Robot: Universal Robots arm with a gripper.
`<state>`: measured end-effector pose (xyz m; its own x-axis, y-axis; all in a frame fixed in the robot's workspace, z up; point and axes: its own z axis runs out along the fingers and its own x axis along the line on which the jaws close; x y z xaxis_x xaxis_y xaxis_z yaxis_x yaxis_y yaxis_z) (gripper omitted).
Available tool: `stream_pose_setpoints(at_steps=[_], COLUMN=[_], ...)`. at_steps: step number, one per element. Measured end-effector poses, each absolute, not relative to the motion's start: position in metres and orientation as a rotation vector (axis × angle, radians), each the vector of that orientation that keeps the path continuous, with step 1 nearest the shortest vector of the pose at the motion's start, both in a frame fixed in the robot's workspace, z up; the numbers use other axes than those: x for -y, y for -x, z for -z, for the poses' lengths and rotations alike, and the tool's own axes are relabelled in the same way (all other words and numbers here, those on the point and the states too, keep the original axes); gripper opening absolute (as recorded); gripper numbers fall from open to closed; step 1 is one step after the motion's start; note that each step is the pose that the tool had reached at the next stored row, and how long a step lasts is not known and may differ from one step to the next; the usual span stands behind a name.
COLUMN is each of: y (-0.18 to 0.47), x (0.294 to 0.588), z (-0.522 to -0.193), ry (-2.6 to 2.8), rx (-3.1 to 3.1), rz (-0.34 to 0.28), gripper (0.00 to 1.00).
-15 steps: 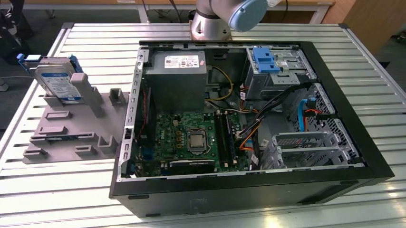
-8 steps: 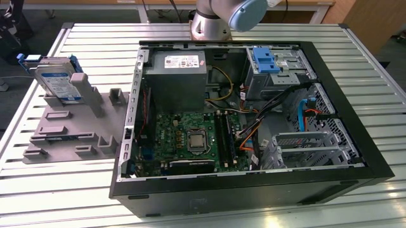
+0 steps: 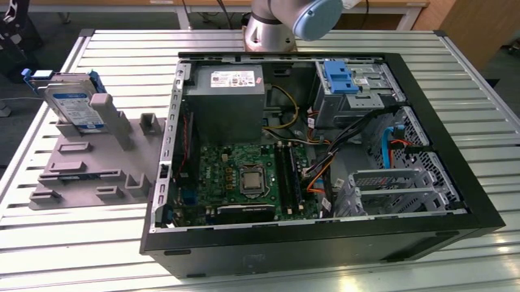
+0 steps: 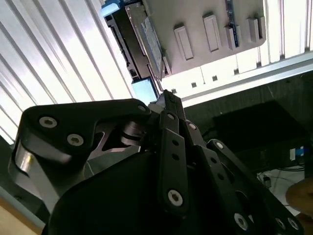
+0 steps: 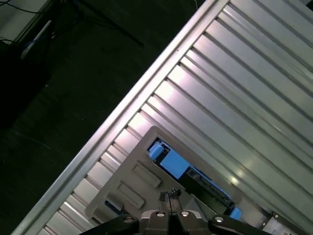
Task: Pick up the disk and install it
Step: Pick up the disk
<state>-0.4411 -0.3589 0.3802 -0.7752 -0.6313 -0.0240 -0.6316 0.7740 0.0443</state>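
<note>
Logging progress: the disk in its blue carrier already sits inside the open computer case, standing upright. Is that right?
Not inside. The exterior view shows the disk in its blue carrier standing upright on the grey fixture block, outside the open computer case, on the exterior view's left.

A flat, rectangular, silver-grey hard drive point(image 3: 72, 104) with a white-and-blue label is clipped in a bright blue plastic carrier frame point(image 3: 38, 75). It stands on edge in a grey moulded fixture block point(image 3: 89, 167), at the block's far corner on the exterior view's left. Its label side faces the camera. The blue frame ends stick out past the top. In the second wrist view the hard drive point(image 4: 149, 41) is seen edge-on.
</note>
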Motion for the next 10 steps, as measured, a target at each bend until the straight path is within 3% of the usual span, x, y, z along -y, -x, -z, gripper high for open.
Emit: stream_pose_setpoints(at_steps=[10], y=[0.4411], x=[0.3589], z=[-0.3789], ry=[1.316], rx=[-2.848], rz=[-0.079], gripper=[0.11])
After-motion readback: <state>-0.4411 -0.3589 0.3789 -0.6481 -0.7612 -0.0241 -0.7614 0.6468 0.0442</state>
